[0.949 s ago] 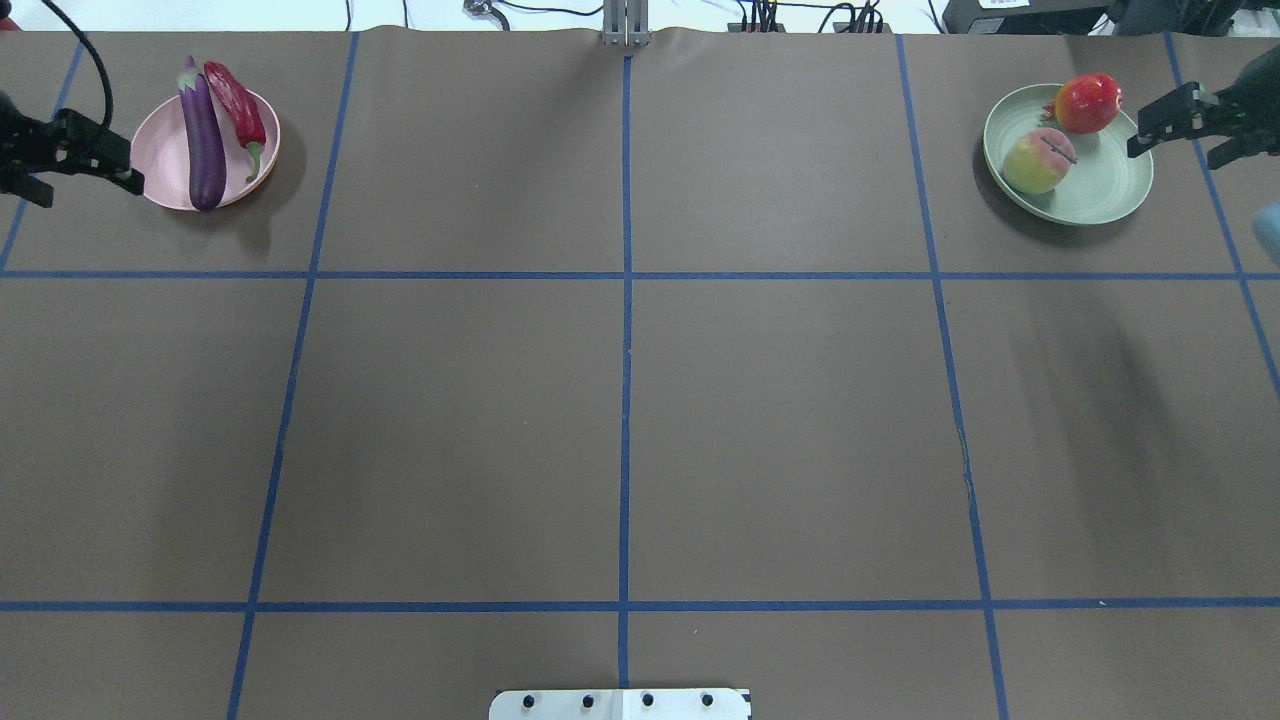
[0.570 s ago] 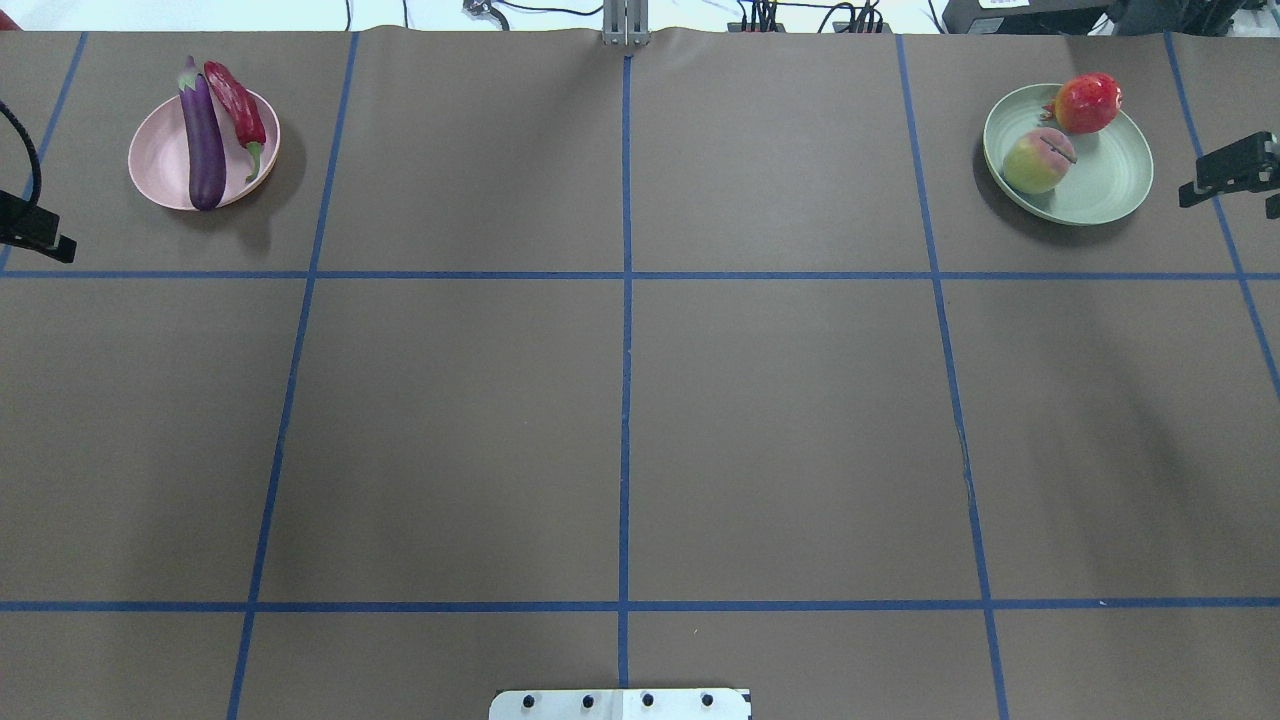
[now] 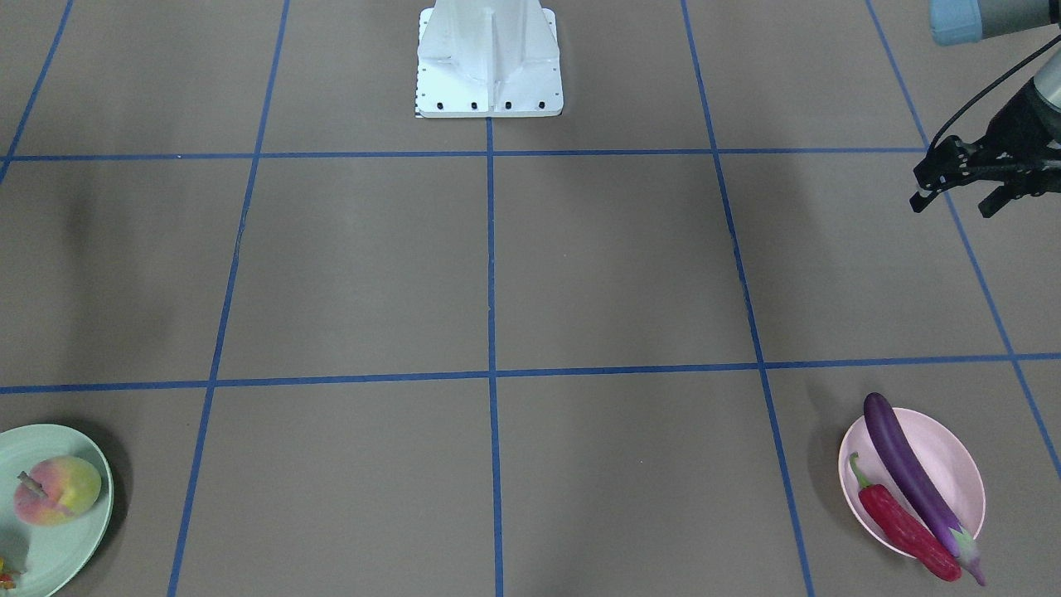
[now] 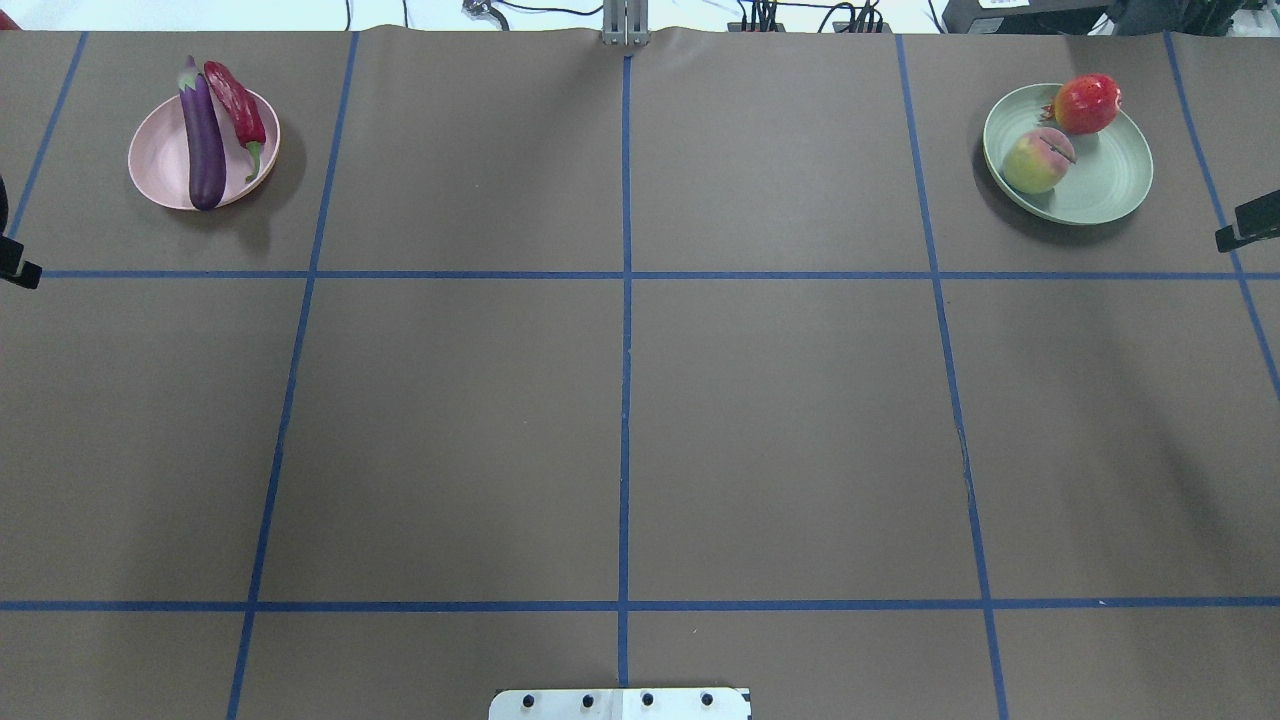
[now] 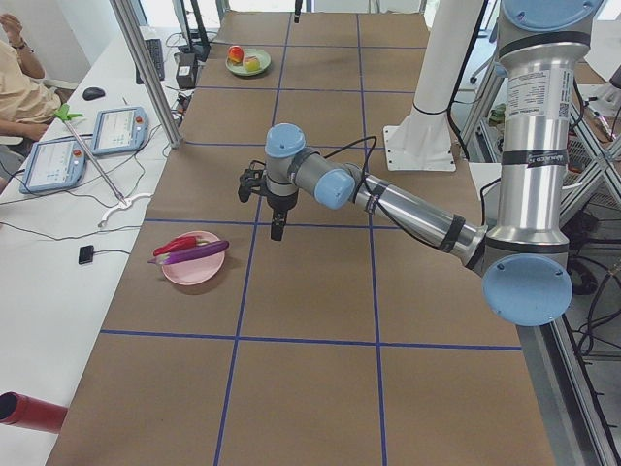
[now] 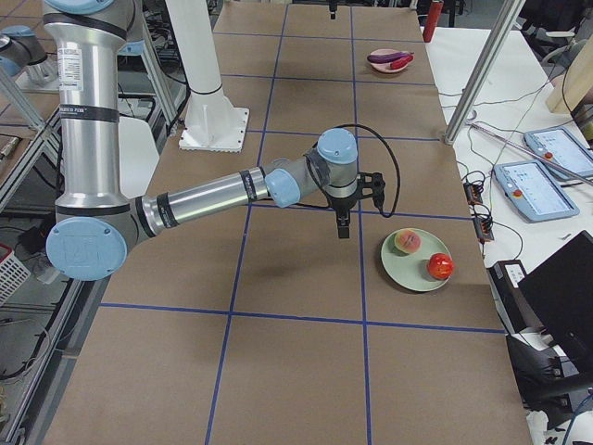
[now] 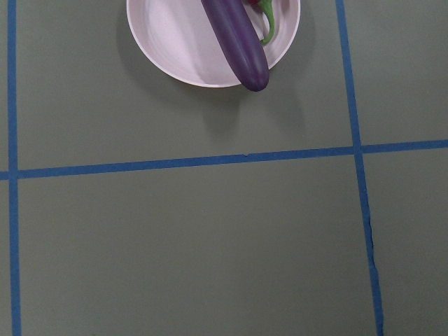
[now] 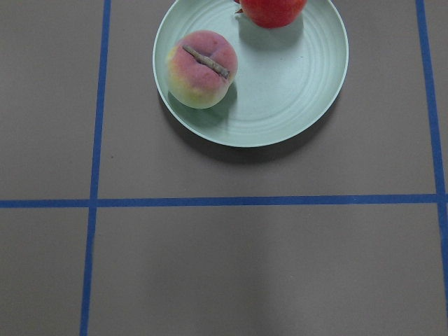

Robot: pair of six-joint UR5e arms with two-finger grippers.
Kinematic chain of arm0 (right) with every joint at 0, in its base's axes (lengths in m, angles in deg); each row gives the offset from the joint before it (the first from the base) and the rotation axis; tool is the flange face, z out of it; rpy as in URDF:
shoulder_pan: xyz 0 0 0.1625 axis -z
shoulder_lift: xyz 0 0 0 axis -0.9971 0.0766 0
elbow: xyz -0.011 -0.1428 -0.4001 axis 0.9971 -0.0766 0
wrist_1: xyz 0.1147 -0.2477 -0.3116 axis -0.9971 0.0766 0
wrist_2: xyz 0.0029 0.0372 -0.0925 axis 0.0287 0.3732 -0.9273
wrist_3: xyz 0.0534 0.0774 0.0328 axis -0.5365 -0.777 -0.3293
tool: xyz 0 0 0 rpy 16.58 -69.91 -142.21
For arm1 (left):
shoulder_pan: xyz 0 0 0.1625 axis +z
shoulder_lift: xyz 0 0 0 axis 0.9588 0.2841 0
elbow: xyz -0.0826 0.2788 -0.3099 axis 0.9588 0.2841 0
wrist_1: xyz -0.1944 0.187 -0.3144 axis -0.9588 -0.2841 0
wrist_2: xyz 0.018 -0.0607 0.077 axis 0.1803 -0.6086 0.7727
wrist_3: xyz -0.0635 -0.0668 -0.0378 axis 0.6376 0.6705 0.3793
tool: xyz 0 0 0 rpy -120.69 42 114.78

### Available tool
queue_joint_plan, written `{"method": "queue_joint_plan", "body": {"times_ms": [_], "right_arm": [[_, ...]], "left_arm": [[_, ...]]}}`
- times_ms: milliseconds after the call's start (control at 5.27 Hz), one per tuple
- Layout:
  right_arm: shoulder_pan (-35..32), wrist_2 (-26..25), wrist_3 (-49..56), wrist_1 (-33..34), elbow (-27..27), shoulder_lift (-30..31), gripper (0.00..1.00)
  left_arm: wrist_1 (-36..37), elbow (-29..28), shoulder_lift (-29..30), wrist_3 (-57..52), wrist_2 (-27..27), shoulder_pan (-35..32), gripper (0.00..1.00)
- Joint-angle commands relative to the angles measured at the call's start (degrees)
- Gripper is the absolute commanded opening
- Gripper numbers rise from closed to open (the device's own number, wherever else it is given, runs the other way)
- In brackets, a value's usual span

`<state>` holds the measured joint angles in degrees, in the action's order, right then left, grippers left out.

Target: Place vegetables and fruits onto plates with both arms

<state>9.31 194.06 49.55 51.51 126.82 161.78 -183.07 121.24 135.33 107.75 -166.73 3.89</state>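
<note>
The purple eggplant (image 4: 203,140) and the red chili (image 4: 238,105) lie side by side on the pink plate (image 4: 155,165) at the far left. The peach (image 4: 1037,160) and the red pomegranate-like fruit (image 4: 1087,102) sit on the mint green plate (image 4: 1110,180) at the far right. My left gripper (image 3: 953,206) is open and empty, hovering well back from the pink plate (image 3: 953,464). My right gripper (image 6: 357,211) is empty, with its fingers apart, back from the green plate. Only one of its fingers (image 4: 1245,222) shows in the overhead view.
The white base block (image 3: 489,66) stands at the robot's edge of the brown, blue-taped table. A metal pole (image 5: 146,68) and tablets (image 5: 116,129) stand beside the far edge. A red cylinder (image 5: 29,410) lies off the left end.
Both grippers have drawn back from beside their plates, outward and toward the robot, almost out of the overhead view. The food and plates have not moved.
</note>
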Motion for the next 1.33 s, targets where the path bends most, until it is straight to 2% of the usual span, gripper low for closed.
{"method": "queue_joint_plan", "body": {"times_ms": [0, 190, 380, 570, 759, 1139], "right_arm": [[-3.9, 0.1, 18.4, 10.7, 0.4, -0.4, 1.0], [-4.0, 0.0, 19.3, 10.8, 0.1, 0.0, 1.0], [-4.2, 0.0, 23.7, 10.9, -0.1, 2.3, 1.0], [-4.5, 0.0, 24.2, 10.8, -0.1, 3.8, 1.0], [-4.4, -0.3, 24.6, 10.8, -0.6, 4.1, 1.0], [-4.6, 0.1, 24.8, 10.9, -1.3, 3.9, 1.0]], "left_arm": [[5.5, 0.4, -0.2, -8.0, 0.0, -1.5, 1.0], [8.3, 0.4, 0.0, -8.5, 0.0, -1.8, 1.0], [10.8, 0.4, -0.7, -13.9, -0.1, -2.2, 1.0], [11.3, 0.3, -3.6, -18.3, -1.4, -4.7, 1.0], [11.4, -1.4, -4.2, -18.7, -8.8, -8.2, 1.0], [10.8, -8.3, -4.0, -30.1, -9.2, -15.5, 1.0]]}}
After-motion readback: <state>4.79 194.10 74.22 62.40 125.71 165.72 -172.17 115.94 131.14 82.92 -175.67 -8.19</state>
